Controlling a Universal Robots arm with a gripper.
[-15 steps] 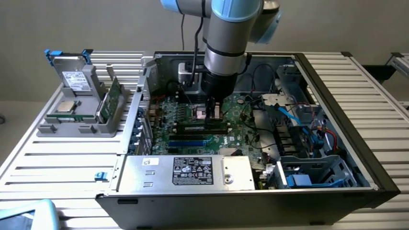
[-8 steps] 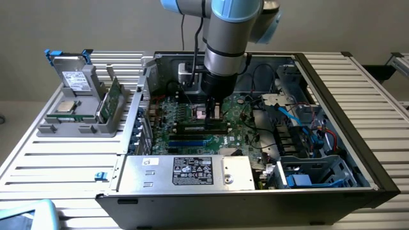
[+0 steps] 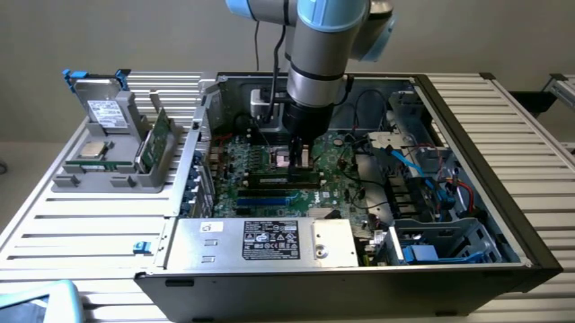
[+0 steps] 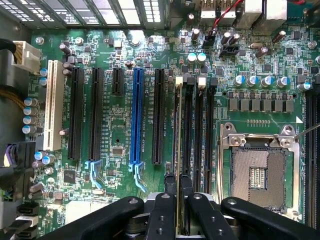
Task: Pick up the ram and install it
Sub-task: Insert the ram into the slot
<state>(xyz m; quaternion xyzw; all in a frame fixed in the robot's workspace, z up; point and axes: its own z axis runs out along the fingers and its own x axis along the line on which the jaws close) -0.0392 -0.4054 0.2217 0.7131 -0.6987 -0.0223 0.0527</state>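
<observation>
Ram [image 4: 179, 125] shows edge-on in the wrist view as a thin pale-gold line, pinched between the two dark fingers [image 4: 168, 202], which close on its flat faces near the middle while the rest of the stick runs out ahead of and behind them.

It looks light and stiff but fragile. The chips and contact edge should stay untouched, so a hold on the bare faces near the upper edge, as here, seems right. It would take pressure straight down better than any twist.

The stick lies directly along the outermost memory slot [image 4: 179, 80], the one with a pale latch, between the dark expansion slot [image 4: 159, 115] and the processor socket [image 4: 257, 172]. Whether it hovers just above the slot or already sits in it, I cannot tell.

In the exterior view the fingers [image 3: 301, 156] hang low over the motherboard [image 3: 260, 195] inside the open computer case [image 3: 503, 168]. The labelled power supply [image 3: 269, 241] is at six o'clock from them, and the grey parts holder [image 3: 117, 165] on the desk [image 3: 81, 229] is at nine o'clock.
</observation>
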